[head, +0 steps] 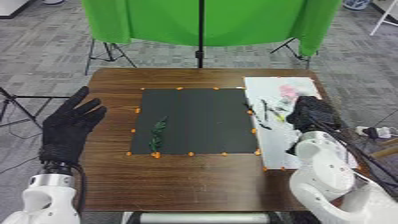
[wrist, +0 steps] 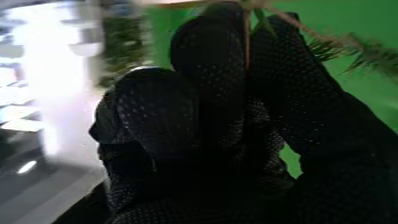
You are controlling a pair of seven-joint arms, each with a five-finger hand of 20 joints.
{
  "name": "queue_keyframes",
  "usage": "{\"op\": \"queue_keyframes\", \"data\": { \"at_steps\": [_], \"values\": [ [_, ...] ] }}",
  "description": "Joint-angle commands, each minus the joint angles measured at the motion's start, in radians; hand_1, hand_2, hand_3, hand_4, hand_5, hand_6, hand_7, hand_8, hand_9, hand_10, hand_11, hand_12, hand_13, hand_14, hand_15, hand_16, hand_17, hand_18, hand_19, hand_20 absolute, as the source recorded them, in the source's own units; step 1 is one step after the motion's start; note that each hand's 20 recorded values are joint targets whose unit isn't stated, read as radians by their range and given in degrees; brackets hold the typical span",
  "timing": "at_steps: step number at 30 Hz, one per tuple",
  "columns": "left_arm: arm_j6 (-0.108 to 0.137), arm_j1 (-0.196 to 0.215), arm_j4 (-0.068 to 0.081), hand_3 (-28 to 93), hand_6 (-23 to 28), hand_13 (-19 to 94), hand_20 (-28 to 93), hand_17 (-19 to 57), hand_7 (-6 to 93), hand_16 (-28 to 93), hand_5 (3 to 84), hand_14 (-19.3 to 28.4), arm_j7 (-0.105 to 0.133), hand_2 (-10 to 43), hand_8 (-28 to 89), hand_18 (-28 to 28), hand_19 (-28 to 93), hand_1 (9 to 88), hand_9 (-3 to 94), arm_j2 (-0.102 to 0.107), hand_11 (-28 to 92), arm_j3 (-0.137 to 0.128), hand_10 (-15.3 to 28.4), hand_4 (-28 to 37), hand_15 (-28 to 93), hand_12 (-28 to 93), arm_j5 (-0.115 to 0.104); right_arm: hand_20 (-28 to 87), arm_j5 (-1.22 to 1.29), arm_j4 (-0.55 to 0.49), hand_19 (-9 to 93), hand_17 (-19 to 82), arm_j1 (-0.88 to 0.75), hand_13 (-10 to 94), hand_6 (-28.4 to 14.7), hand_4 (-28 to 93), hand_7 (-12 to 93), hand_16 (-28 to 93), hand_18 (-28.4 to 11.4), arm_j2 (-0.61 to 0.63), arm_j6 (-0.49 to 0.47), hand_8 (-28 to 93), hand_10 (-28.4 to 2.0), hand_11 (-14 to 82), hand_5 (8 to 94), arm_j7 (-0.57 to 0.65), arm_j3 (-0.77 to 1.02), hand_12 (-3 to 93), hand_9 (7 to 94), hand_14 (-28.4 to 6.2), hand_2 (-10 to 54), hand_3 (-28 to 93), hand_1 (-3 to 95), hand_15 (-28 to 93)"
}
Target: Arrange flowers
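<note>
Grey floor tiles (head: 49, 57) and a green cloth (head: 222, 20) on a stand lie beyond the far edge of the brown table (head: 195, 187). A broad strip of wood runs between the near edge and the black mat (head: 204, 120), whose rim carries orange markers. A leafy green sprig (head: 158, 135) lies on the mat's left part, leaving a wide black span between it and the white sheet (head: 282, 161) at right. Dark stems (head: 266, 111) and a pink flower (head: 289, 91) lie on that sheet. The left hand (head: 64, 131) is at the table's left edge, fingers straight and only slightly apart, well apart from the sprig. The right hand (head: 311, 112) is at the sheet's right side; in the wrist view its fingers (wrist: 209, 47) are narrow, pinching a thin stem (wrist: 247, 35) near the tips, with green needles (wrist: 329, 50) beside them.
</note>
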Motion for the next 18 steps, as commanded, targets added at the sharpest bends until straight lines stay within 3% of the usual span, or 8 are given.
{"op": "queue_keyframes", "data": {
  "at_steps": [1, 3, 11, 18],
  "values": [
    [0.007, 0.012, -0.008, 77, 8.6, 27, 10, -8.6, 10.7, -9, 39.8, 26.9, -0.015, 9.7, -9, 26.0, 58, 25.9, 36.8, -0.006, 27, -0.004, 20.1, -23.4, 55, 11, 0.002, 34, 0.003, 0.122, 93, 40, 0.289, 83, -2.4, -28, 22, 16, -24.7, -0.326, -0.058, 8, -11.1, 42.5, 89.8, -0.111, -0.278, 20.2, 90.7, -9.7, -9.5, 71, 53.3, 69],
    [0.001, -0.001, -0.006, 77, 8.6, 27, 10, -8.6, 10.7, -9, 39.9, 26.9, -0.03, 9.7, -9, 26.0, 58, 25.9, 36.8, -0.007, 27, -0.002, 20.2, -23.4, 55, 11, 0.01, 34, 0.007, 0.165, 93, 40, 0.329, 83, -2.4, -28, 22, 16, -24.8, -0.359, -0.078, 8, -11.1, 42.7, 89.9, -0.112, -0.336, 20.2, 90.8, -9.7, -9.5, 71, 53.0, 70],
    [-0.004, -0.02, -0.003, 77, 8.6, 27, 10, -8.6, 10.7, -9, 39.9, 27.0, -0.042, 9.7, -9, 26.0, 58, 25.8, 36.8, -0.003, 27, 0.006, 20.2, -23.4, 55, 10, 0.018, 36, -0.001, 0.288, 93, 41, 0.371, 83, -2.1, -28, 22, 17, -25.1, -0.442, -0.162, 8, -11.3, 43.5, 91.0, -0.117, -0.439, 20.3, 91.9, -10.1, -9.5, 71, 52.2, 71],
    [-0.023, -0.072, 0.017, 78, 8.6, 27, 10, -8.6, 10.6, -9, 39.9, 26.9, -0.066, 9.6, -9, 26.0, 58, 25.9, 36.9, -0.002, 27, 0.027, 20.2, -23.4, 55, 10, 0.029, 45, -0.009, 0.377, 93, 43, 0.421, 85, -1.6, -28, 23, 17, -26.0, -0.489, -0.199, 9, -11.5, 47.5, 93.4, -0.094, -0.512, 20.5, 93.6, -10.4, -9.5, 70, 50.5, 75]
  ]
}}
